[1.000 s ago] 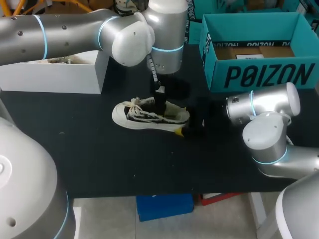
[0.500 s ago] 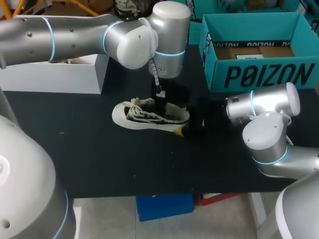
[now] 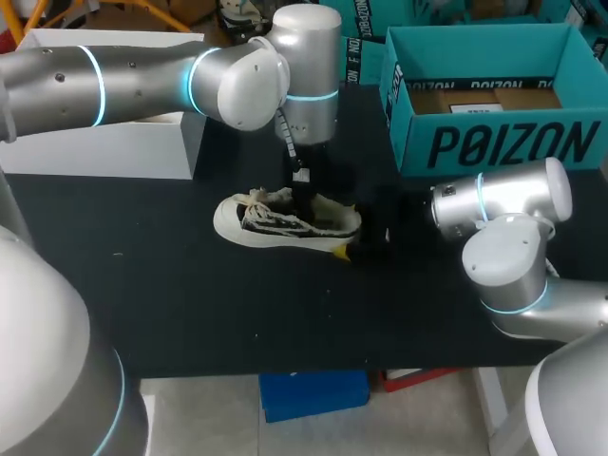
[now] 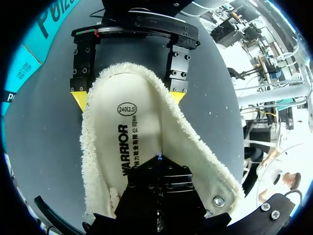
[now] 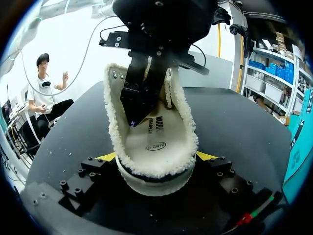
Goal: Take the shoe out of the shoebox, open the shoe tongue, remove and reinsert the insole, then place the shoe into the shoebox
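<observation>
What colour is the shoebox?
The shoebox is teal, with black print on its side wall. It shows best in the head view.

left arm (image 3: 142,84) moved down, into shoe (image 3: 275,220)

A black table (image 3: 190,304) fills most of the head view, its top matt and dark, with a few pale specks scattered over the near half. Its near edge runs straight across. At the rear left corner stands a white box (image 3: 95,152), open at the top, its plain front wall facing the near edge; what lies inside cannot be made out. The light is even and soft, leaving only a faint sheen. In both wrist views the tabletop reads as smooth dark grey.
</observation>
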{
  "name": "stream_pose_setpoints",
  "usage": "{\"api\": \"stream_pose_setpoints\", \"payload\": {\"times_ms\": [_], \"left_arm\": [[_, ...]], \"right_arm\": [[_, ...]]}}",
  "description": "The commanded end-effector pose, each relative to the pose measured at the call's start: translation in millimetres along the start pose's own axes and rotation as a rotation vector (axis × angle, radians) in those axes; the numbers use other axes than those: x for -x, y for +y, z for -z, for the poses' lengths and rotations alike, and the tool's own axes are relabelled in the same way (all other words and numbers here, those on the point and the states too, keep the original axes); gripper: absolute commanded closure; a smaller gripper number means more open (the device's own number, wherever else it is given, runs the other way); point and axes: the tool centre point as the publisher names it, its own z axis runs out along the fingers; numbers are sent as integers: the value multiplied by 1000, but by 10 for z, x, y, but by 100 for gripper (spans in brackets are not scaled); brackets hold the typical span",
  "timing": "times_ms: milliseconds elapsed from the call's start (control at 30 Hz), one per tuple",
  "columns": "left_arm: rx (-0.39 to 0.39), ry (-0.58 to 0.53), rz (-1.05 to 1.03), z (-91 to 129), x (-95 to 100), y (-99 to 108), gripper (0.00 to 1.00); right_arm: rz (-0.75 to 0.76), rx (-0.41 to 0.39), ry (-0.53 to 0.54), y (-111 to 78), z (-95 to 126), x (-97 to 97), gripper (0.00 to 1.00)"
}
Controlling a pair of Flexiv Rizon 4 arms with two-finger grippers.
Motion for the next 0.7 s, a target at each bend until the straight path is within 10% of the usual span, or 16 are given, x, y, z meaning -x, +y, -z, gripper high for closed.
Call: {"api": "stream_pose_setpoints", "payload": {"times_ms": [33,400,500,700], "left_arm": [[0,2,-7,-251,4,-9,100],[11,-21,-26,-278,-134,-65,100],[4,-20,-33,-373,-149,-65,55],[-13,-8,-33,-503,-94,-53,58]], "right_arm": [[-3,-4,-2,-28,-58,8,100],[-3,-4,-2,-28,-58,8,100],[-3,-4,-2,-28,-58,8,100],[-3,-4,-2,-28,-58,8,100]]}}
